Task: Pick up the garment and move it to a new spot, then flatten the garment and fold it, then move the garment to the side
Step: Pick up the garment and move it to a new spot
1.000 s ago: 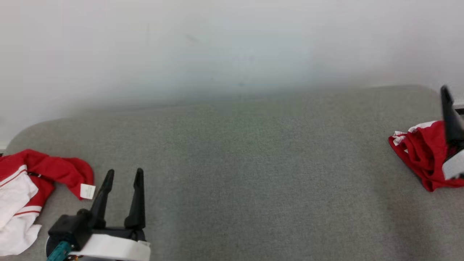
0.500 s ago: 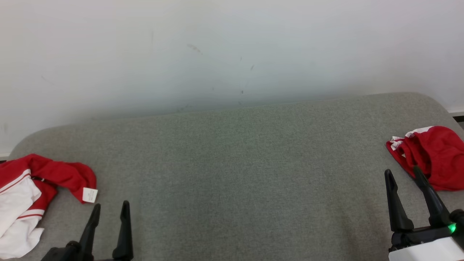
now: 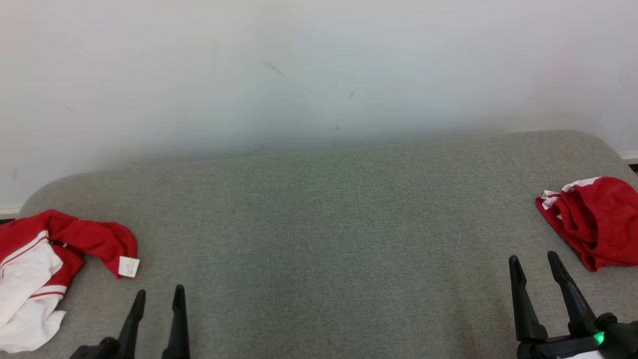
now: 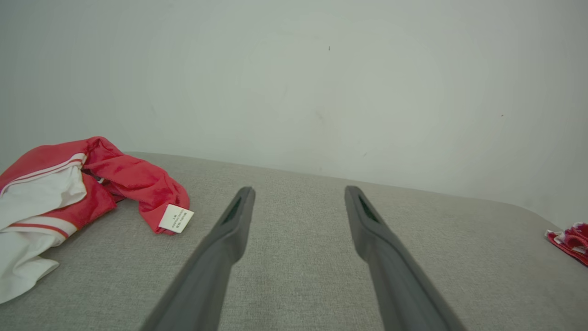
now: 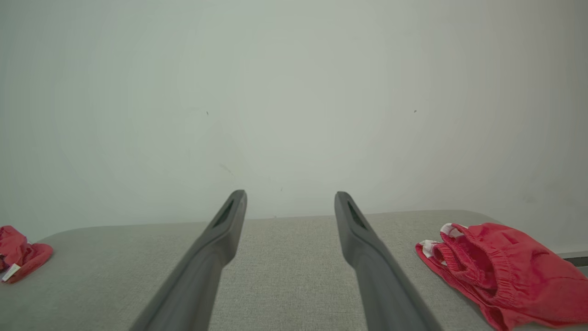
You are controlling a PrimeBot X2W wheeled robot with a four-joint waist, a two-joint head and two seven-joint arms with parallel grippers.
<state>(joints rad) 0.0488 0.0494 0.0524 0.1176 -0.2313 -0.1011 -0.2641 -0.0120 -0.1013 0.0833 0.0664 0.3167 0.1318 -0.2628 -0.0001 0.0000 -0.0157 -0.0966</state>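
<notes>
Firstly, the head view. The left gripper (image 3: 160, 291) stands low over the grey padded surface (image 3: 319, 239), its two dark fingers apart with nothing between them. The red and white garment (image 3: 75, 237) lies crumpled to this gripper's left, near it but not touching, with its white label (image 3: 129, 267) on the side facing the fingers. The right gripper (image 3: 533, 257) is likewise spread and empty. The red garment (image 3: 598, 219) lies bunched just ahead of and to the right of its fingertips, clear of them.

Next, the left wrist view. The left gripper (image 4: 299, 189) has its fingers parted and holds nothing. The red and white garment (image 4: 119, 177) lies left of the left finger, the label (image 4: 176, 218) being its nearest part. The red garment (image 4: 572, 241) lies well off to the right.

Lastly, the right wrist view. The right gripper (image 5: 290, 194) is spread and empty. The red garment (image 5: 505, 271) lies bunched on the surface beside the right finger, apart from it. The red and white garment (image 5: 20, 255) lies far to the left.
</notes>
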